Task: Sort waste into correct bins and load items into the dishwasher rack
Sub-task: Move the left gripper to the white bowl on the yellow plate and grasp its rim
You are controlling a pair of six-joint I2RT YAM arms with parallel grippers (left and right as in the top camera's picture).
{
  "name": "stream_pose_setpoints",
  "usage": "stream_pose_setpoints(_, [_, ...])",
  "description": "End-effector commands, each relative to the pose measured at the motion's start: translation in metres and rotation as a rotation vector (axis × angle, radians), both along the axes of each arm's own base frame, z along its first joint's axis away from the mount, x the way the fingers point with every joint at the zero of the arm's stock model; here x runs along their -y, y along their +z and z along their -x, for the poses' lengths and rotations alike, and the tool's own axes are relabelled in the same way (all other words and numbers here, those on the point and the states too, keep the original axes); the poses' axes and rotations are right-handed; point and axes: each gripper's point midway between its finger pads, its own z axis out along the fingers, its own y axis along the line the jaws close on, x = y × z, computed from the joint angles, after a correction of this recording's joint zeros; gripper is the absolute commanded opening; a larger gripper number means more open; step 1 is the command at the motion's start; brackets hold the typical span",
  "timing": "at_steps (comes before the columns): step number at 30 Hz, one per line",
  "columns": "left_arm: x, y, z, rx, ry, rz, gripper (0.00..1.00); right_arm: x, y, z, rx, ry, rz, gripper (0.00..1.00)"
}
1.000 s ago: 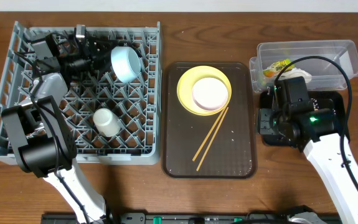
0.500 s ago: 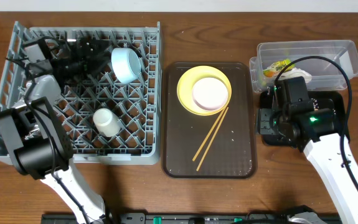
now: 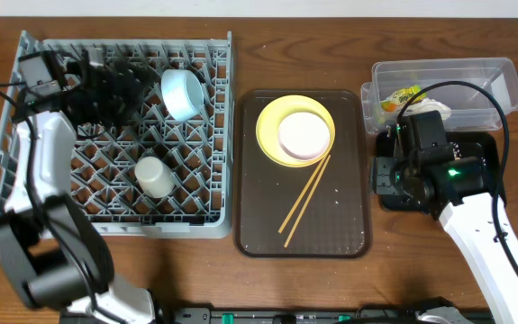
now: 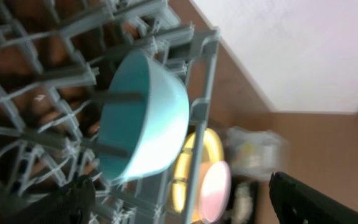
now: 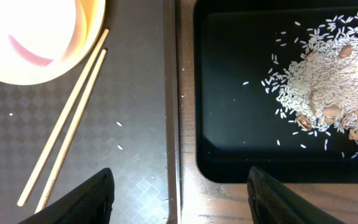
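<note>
Blue bowl stands on edge at the far right of the rack. My left gripper is wide open and empty, so I'd lift it straight up, clear of the pegs. Right gripper hangs open and empty above the black tray's left rim.

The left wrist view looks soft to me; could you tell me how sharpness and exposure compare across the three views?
Left wrist: blurred throughout, the blue bowl soft-edged and the yellow plate smeared. Right wrist: sharp, the rice grains in the black tray crisp, but the white bowl is blown out. Overhead: sharp except for my motion-blurred left arm, and evenly lit, no strong glare.
</note>
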Motion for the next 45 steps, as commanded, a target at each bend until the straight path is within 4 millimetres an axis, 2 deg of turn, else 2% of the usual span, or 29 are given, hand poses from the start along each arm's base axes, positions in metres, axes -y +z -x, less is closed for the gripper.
stream_pose_setpoints(1, [0.011, 0.019, 0.011, 0.09, -0.062, -0.305, 0.91, 0.004, 0.006, -0.002, 0.022, -0.023, 0.0, 0.68])
stream_pose_setpoints(5, [0.051, 0.035, 0.025, 0.111, -0.119, -0.429, 0.91, 0.005, 0.006, -0.001, 0.02, -0.023, 0.001, 0.69])
stream_pose_setpoints(8, [0.092, 0.034, 0.031, 0.137, -0.206, -0.512, 0.91, 0.007, 0.006, 0.0, 0.016, -0.054, 0.003, 0.69])
stream_pose_setpoints(13, [0.156, 0.014, 0.042, 0.158, -0.359, -0.637, 0.91, 0.026, 0.002, 0.01, -0.017, -0.18, 0.067, 0.69])
stream_pose_setpoints(18, [0.209, -0.013, 0.054, 0.178, -0.509, -0.699, 0.91, 0.053, -0.001, 0.028, -0.071, -0.353, 0.129, 0.69])
stream_pose_setpoints(25, [0.271, -0.056, 0.065, 0.214, -0.685, -0.718, 0.91, 0.071, -0.003, 0.037, -0.109, -0.437, 0.129, 0.7])
stream_pose_setpoints(29, [0.298, -0.074, 0.075, 0.263, -0.795, -0.745, 0.91, 0.075, -0.004, 0.039, -0.117, -0.451, 0.131, 0.71])
stream_pose_setpoints(32, [0.31, -0.085, 0.08, 0.281, -0.842, -0.774, 0.9, 0.075, -0.004, 0.039, -0.117, -0.451, 0.131, 0.72])
stream_pose_setpoints(41, [0.33, -0.118, 0.093, 0.307, -0.963, -0.845, 0.86, 0.075, -0.004, 0.039, -0.117, -0.451, 0.13, 0.72])
stream_pose_setpoints(45, [0.326, -0.128, 0.084, 0.31, -0.94, -0.901, 0.77, 0.075, -0.004, 0.039, -0.118, -0.451, 0.13, 0.72])
